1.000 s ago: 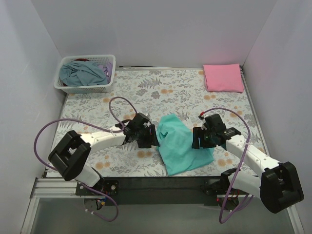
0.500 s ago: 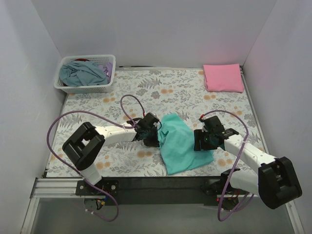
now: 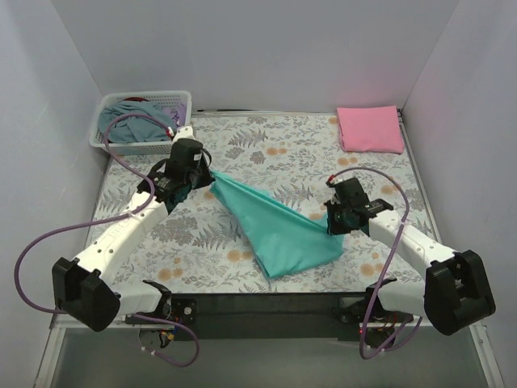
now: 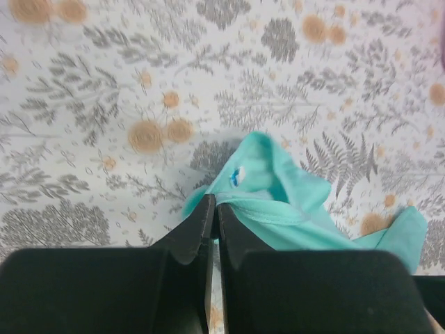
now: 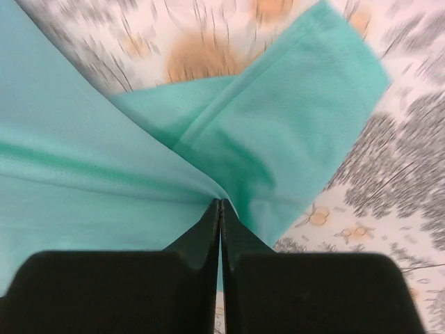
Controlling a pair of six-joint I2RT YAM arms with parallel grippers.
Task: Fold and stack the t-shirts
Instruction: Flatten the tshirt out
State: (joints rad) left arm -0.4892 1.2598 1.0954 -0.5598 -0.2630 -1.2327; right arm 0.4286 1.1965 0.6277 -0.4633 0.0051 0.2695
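Observation:
A teal-green t-shirt (image 3: 275,226) hangs stretched between both grippers over the floral table (image 3: 266,153). My left gripper (image 3: 208,179) is shut on its upper-left end; in the left wrist view the closed fingertips pinch the hem (image 4: 240,202) by the collar label. My right gripper (image 3: 329,220) is shut on the shirt's right edge; in the right wrist view the cloth (image 5: 104,160) bunches at the closed tips, a sleeve (image 5: 299,125) lying beyond. The pink t-shirt (image 3: 370,128) lies folded at the back right corner.
A white lattice basket (image 3: 142,123) with blue-grey and purple cloth stands at the back left, close behind the left arm. White walls enclose the table on three sides. Purple cables loop off both arms.
Both grippers closed on the teal t-shirt. The left arm swung up and left toward the basket, pulling the crumpled shirt out into a long stretched triangle; the right gripper stayed near its spot.

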